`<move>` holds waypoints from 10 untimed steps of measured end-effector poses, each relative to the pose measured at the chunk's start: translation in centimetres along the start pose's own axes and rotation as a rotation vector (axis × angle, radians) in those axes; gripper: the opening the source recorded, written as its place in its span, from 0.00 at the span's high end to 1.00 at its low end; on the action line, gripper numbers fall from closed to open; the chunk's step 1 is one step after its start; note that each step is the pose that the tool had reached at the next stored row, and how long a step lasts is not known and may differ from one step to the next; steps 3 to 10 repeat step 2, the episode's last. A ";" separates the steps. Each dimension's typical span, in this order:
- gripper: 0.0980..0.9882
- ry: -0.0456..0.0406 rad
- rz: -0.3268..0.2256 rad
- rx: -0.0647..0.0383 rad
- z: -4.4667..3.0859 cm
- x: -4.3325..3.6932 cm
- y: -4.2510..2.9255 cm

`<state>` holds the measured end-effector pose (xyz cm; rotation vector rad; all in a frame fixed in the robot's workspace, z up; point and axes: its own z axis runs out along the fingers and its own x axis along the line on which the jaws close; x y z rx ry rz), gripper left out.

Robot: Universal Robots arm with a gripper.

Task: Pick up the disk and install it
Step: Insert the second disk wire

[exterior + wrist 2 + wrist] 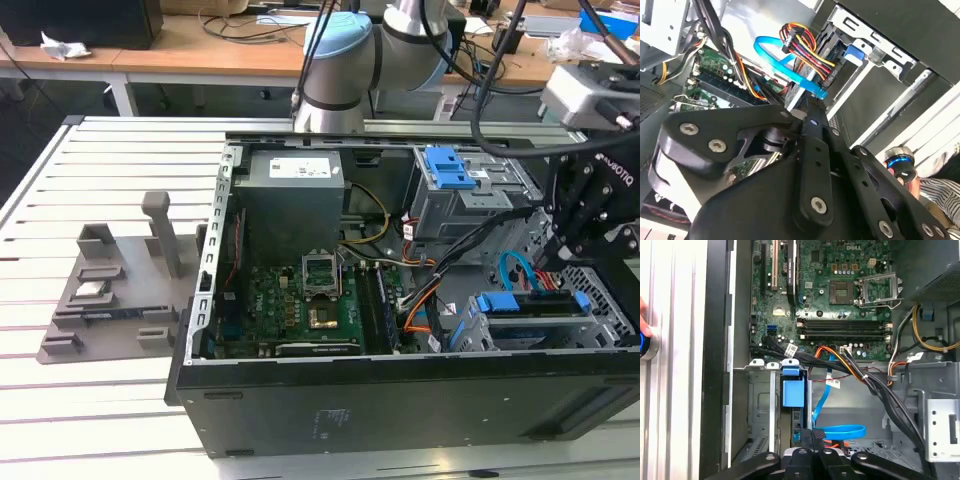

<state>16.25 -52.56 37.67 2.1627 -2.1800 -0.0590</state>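
Arm joints: silver-grey rounded housings with a pale blue cap (345, 45), seen in the exterior view.
Wrist block: a white-grey box (588, 92) sits above the black tool body, with white lettering on the black casing.
Cables: thick black cables (500, 100) loop from the arm to the wrist block.
Tool (812, 117): matte black linkage bars and flat plates in both wrist views.
Screws: round silver screw heads (689, 129) on the plates; smaller dark bolt heads along the central bar.
Finger links: slim black bars with rounded ends (805, 460).
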 end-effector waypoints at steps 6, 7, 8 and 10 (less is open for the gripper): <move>0.99 -0.0001 0.000 0.000 -0.44 -0.01 0.03; 0.99 -0.0001 0.000 0.000 -0.44 -0.01 0.03; 0.99 -0.0001 0.000 0.000 -0.44 -0.01 0.03; 0.99 -0.0001 0.000 0.000 -0.44 -0.01 0.03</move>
